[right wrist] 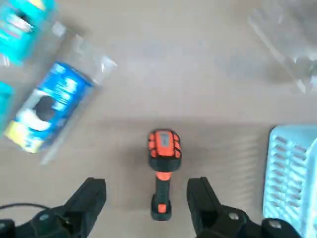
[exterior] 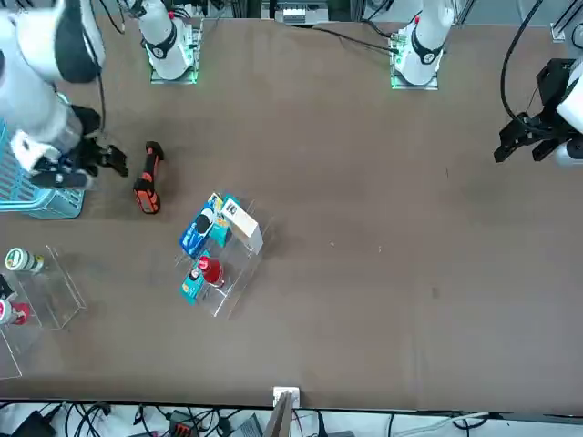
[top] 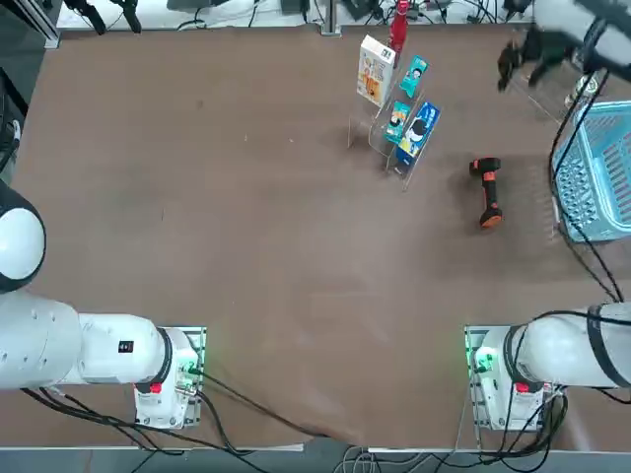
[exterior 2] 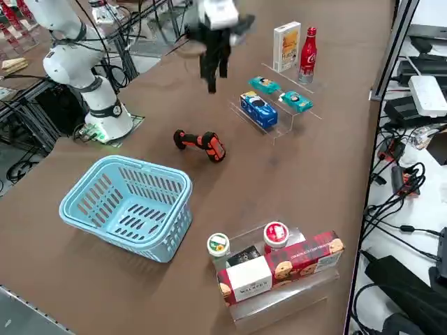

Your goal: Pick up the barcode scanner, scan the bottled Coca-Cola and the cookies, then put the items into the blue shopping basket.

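Hovering, in the top view, at the barcode scanner's (top: 489, 187) 1 o'clock, the right gripper (top: 520, 75) gapes open. Cables (top: 555, 177) cross the blue basket (top: 595, 187), its 3 o'clock side cropped.

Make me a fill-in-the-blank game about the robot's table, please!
The right gripper hovers above the table and is wide ____.
The black scanner has bright ____ trim.
The slotted basket is light ____.
The bottle standing beside the white box is coloured ____.

Missing words: open; orange; blue; red
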